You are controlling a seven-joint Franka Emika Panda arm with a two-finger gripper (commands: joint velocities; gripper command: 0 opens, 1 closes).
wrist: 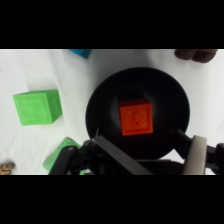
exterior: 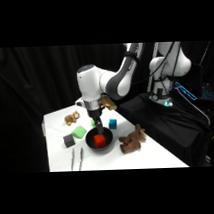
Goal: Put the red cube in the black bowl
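The red cube point(exterior: 99, 140) point(wrist: 136, 118) lies flat on the floor of the black bowl point(exterior: 91, 142) point(wrist: 102, 107), near its middle. My gripper point(exterior: 98, 128) point(wrist: 147, 141) hangs just above the bowl and is open. Its fingers stand wide apart above the cube, and neither one touches it. In the wrist view the black linkage hides the bowl's near rim.
A green cube point(exterior: 79, 131) point(wrist: 37, 106) and a dark grey cube point(exterior: 69, 141) sit left of the bowl. A second green block point(wrist: 62, 152) lies by the rim, a teal cube point(exterior: 112, 123) behind. Metal tongs point(exterior: 77, 158) lie in front, brown lumps point(exterior: 132, 140) right.
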